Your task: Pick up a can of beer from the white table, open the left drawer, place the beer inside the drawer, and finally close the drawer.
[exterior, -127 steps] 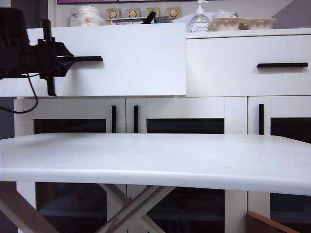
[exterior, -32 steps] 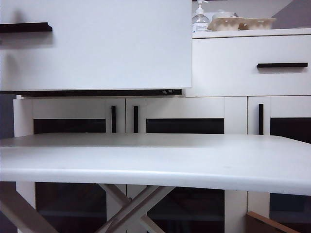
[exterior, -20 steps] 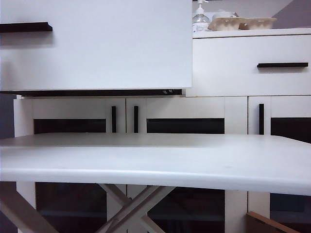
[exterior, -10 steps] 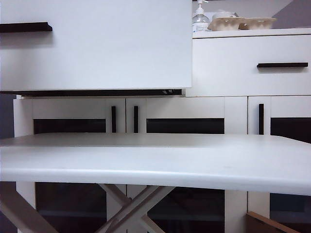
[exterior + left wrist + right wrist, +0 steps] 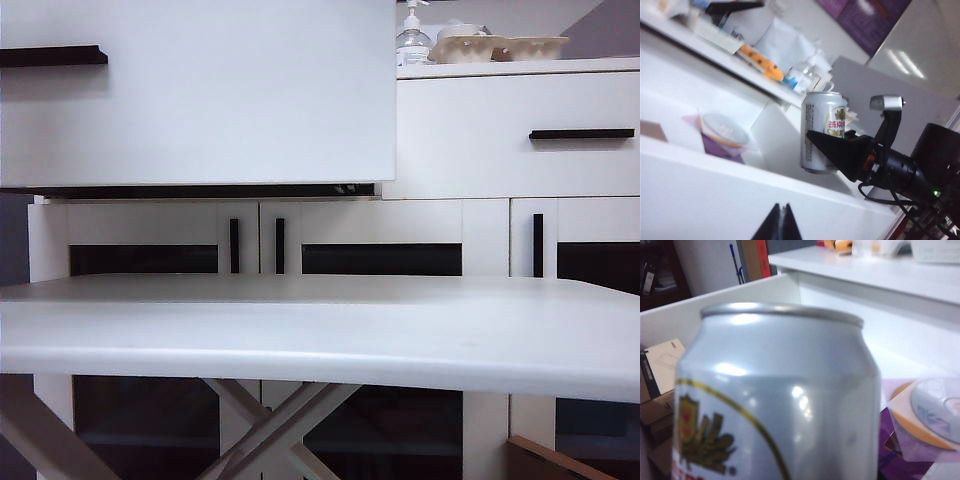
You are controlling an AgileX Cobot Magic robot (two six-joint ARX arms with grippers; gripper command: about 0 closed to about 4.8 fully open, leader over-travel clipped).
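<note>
The left drawer [image 5: 200, 95] stands pulled out, its wide white front filling the upper left of the exterior view with the black bar handle [image 5: 52, 56] at the far upper left edge. Beside it, upper right, the narrower drawer [image 5: 515, 135] is shut flush in the cabinet. On the cabinet top sit a clear pump bottle [image 5: 411, 40] and an egg carton [image 5: 495, 46]. The white table [image 5: 320, 330] spans the lower half of that view; neither arm shows there.

In the left wrist view, the open drawer's interior holds a disc in a clear sleeve [image 5: 722, 131] over a purple sheet, and a brown box corner at the left edge. The can of beer [image 5: 822, 131] stands upright above the drawer's inside, at frame centre, clamped by the right gripper [image 5: 832, 150], whose black finger crosses the can's lower front. The right arm's body runs off to the lower right.

The left gripper [image 5: 781, 222] shows only as two dark fingertips pressed together at the bottom centre of its own view, closed and empty, below and well apart from the can.

The right wrist view is filled by the can [image 5: 777, 395], silver with a gold crest, held close to the camera; behind it lie cardboard boxes [image 5: 660, 372] at the left and the sleeved disc [image 5: 935, 410] at the right.
</note>
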